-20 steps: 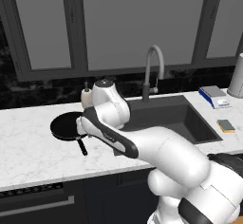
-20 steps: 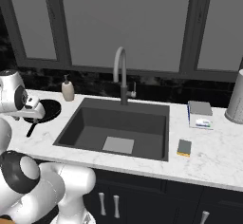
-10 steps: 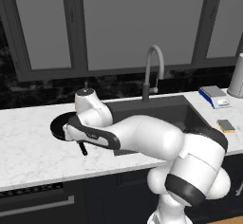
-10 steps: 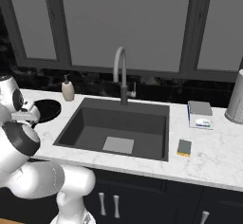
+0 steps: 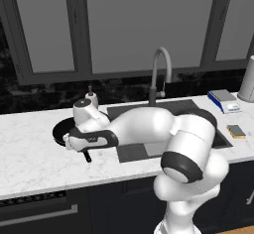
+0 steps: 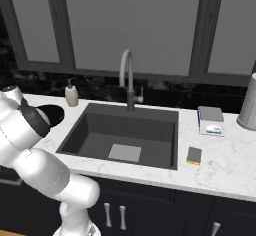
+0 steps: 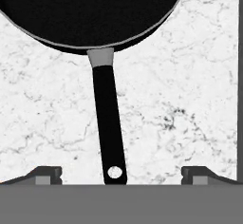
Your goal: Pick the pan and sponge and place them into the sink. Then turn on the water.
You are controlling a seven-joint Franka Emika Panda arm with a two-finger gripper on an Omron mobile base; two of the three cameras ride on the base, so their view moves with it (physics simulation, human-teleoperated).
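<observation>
While the arm is folded low over the left end of the counter, the pan is seen lying flat on the marble, well left of the sink. In the hand view the gripper is held wide open above the pan's handle, whose holed end is framed between the fingertips without being touched, as far as can be judged. Further right the faucet is shown dry, and the sponge is left on the counter just right of the basin, near a blue-and-white object
</observation>
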